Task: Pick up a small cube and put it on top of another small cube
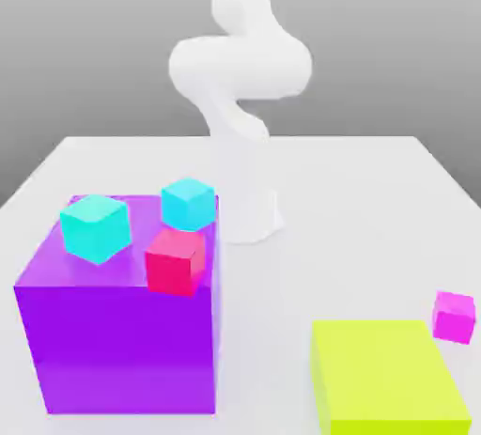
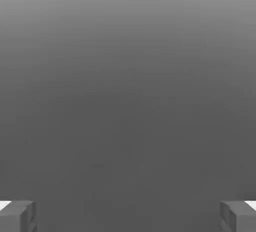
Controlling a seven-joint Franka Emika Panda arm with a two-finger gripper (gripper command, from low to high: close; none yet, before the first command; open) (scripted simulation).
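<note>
The small cube (image 1: 454, 317), bright magenta-pink, rests on the white table at the exterior view's right, just beside the far corner of the yellow-green block (image 1: 385, 377). A crimson-red small cube (image 1: 175, 261) sits on the near right corner of the big purple block (image 1: 122, 339). Behind it on that block are two cyan cubes (image 1: 95, 227) (image 1: 189, 203). In the hand view my gripper (image 2: 128, 217) is open, its grey fingertips (image 2: 17, 217) far apart with nothing between them, facing a plain grey background.
The arm's white body (image 1: 240, 67) rises from its base (image 1: 254, 222) at the back middle of the table (image 1: 357, 198). The purple block fills the exterior view's near left, and the flat yellow-green block the near right.
</note>
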